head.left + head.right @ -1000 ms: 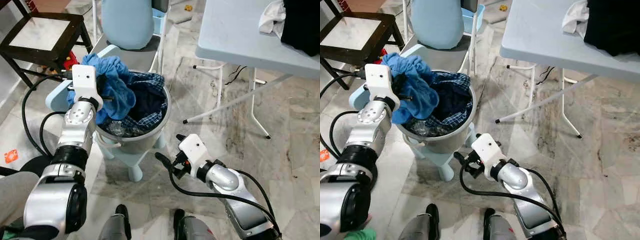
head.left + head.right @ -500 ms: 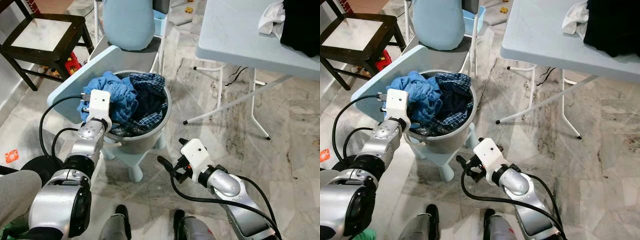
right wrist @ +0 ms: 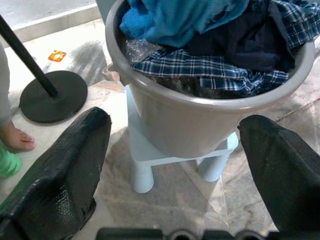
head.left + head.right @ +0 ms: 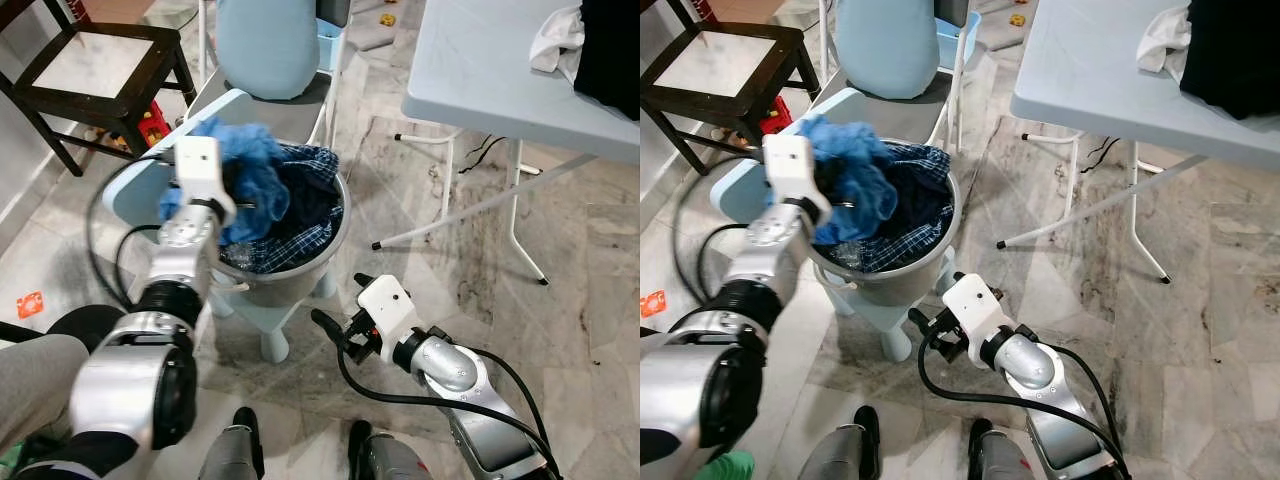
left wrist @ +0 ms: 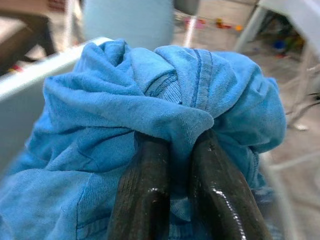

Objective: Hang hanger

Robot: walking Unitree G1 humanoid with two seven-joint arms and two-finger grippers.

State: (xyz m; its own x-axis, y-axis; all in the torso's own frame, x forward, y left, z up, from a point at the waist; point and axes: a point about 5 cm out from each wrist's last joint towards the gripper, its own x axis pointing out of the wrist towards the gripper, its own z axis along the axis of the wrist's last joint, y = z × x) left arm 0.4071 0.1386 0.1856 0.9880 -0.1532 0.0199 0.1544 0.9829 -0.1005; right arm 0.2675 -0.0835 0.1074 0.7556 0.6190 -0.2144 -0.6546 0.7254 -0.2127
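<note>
My left gripper (image 4: pixel 243 197) is shut on a bunched blue garment (image 4: pixel 255 160) and holds it just above a grey bucket (image 4: pixel 300 285). In the left wrist view the blue garment (image 5: pixel 150 95) folds over both black fingers (image 5: pixel 145 190), which are pinched together on it. A checked shirt (image 4: pixel 300 235) and a dark navy garment (image 4: pixel 310 200) lie inside the bucket. My right gripper (image 4: pixel 340 305) hangs low beside the bucket, open and holding nothing. Its fingers (image 3: pixel 55 170) stand wide apart, facing the bucket wall (image 3: pixel 200 125).
The bucket stands on a small pale-blue stool (image 4: pixel 270 320). Behind it is a chair with a pale-blue back (image 4: pixel 265 40); a dark wooden chair (image 4: pixel 95 70) is at far left. A folding table (image 4: pixel 480 70) bearing clothes is on the right. A round black stand base (image 3: pixel 47 95) and a person's foot (image 3: pixel 15 137) are nearby.
My left gripper dipped to the bucket's rim half a second ago and has risen again, lifting the blue garment with it. The right arm has hardly moved.
</note>
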